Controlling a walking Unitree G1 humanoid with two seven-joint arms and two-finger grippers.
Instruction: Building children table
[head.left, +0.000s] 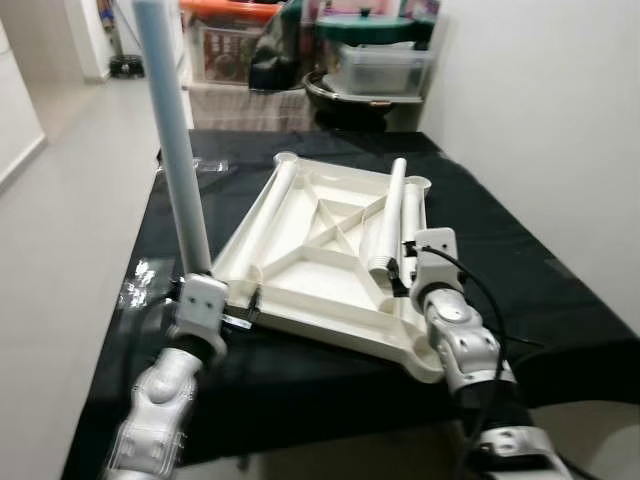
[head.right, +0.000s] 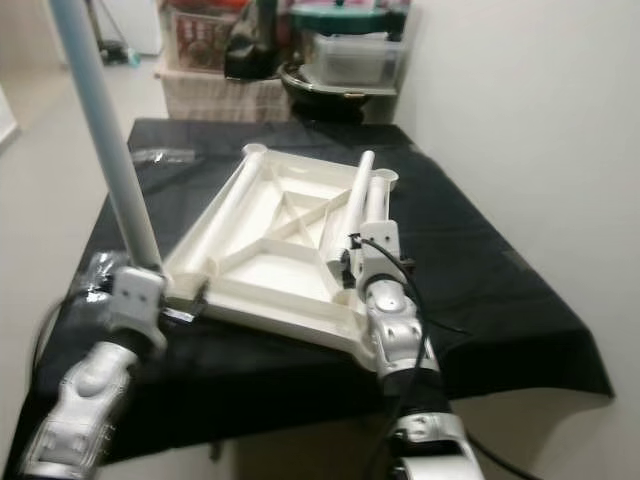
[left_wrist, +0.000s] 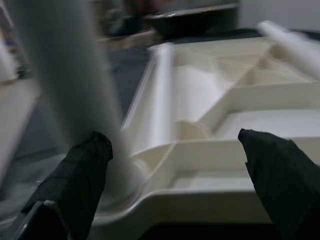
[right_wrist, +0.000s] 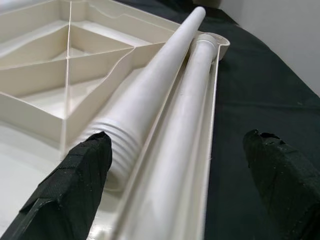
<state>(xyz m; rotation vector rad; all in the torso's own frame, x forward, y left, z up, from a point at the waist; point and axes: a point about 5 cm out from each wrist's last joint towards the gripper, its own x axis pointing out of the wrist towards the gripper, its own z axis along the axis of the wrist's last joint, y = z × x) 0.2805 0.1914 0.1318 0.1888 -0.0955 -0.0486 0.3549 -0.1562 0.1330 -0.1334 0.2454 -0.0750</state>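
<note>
- I'm looking down at a table (head.left: 560, 290) covered in black cloth, a white wall on its right side and pale floor on its left; beyond its far end stand stacked storage boxes (head.left: 380, 60) and a dark round pan (head.left: 355, 95).
- The task's piece, an upturned cream tabletop (head.left: 320, 265) with ribbed underside, lies flat on the cloth, directly ahead of both tools.
- My left tool (left_wrist: 172, 187) sits at the near left corner of the tabletop, fingers spread wide and gripping nothing. A pale grey-blue leg (head.left: 175, 140) stands upright just beside its left finger (left_wrist: 80, 175); from the wrist view its foot seems to sit in the corner socket, though blur keeps me from saying whether finger and leg touch.
- My right tool (right_wrist: 177, 185) is about midway along the tabletop's right rim, also spread wide and empty.
- Straight ahead between the right tool's fingers lie two white legs: one (right_wrist: 160, 95) with a ribbed, threaded end close to the left finger, and a slimmer second leg (right_wrist: 192, 105) touching it along the tabletop's right rim.
- Another white leg (head.left: 275, 195) lies along the tabletop's left rim, ahead of the left tool.
- Clear plastic wrapping (head.left: 145, 280) lies crumpled on the cloth just left of the left tool.
</note>
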